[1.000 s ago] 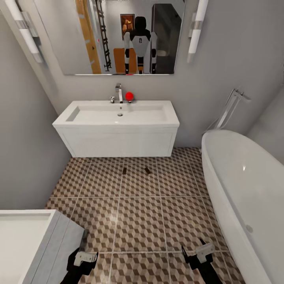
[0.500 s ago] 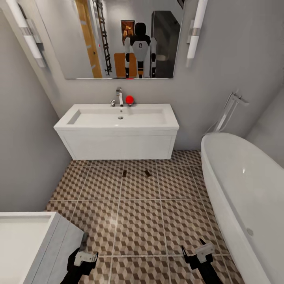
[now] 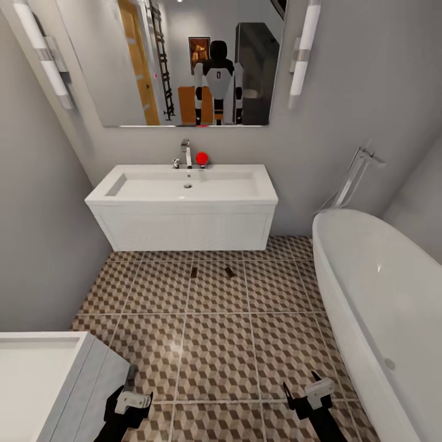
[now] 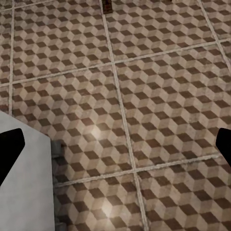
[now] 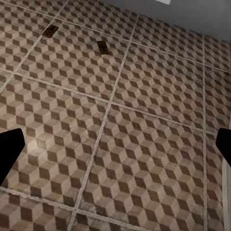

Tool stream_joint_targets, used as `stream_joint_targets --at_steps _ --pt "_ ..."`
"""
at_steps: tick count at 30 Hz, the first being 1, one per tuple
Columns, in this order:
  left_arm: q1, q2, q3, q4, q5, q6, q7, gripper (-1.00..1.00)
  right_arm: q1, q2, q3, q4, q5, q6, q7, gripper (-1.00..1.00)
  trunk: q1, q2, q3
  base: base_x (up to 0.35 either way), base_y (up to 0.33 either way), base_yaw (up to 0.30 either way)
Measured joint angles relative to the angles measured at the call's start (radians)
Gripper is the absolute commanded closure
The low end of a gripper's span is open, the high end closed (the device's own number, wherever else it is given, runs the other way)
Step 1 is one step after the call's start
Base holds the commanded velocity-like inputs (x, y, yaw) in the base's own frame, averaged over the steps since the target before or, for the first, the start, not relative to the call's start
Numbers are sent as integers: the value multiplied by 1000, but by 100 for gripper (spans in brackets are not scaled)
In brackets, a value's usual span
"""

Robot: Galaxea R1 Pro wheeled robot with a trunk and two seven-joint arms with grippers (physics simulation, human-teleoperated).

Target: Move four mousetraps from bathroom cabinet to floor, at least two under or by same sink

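Two mousetraps [image 3: 193,271] [image 3: 229,270] lie flat on the tiled floor [image 3: 215,344], mid-frame, just in front of the sink [image 3: 184,190]. Low in the frame, the left gripper [image 3: 130,402] and right gripper [image 3: 310,393] hang spread and empty, the right one nearer the bathtub [image 3: 380,294].

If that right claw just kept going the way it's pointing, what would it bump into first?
Most likely the floor. The right gripper hangs open and empty, aimed down at bare tiles. Two mousetraps lie farther along, toward the sink, but probably beyond where it would land; depth is hard to judge.
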Motion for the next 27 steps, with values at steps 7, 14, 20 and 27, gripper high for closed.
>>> stream_joint_targets --at_steps 7,14,20,27 --pt "0 0 0 0 0 0 -1 -100 -1 -1 0 0 0 0 -1 -100 0 0 0 0 0 0" --pt "0 0 0 0 0 1 -1 -100 0 -1 0 0 0 0 -2 -100 0 0 0 0 0 0" --pt "0 0 0 0 0 0 -2 -100 0 -1 0 0 0 0 -2 -100 0 0 0 0 0 0" --pt "0 0 0 0 -1 0 -3 -100 -1 0 0 0 0 0 -1 -100 0 0 0 0 0 0"
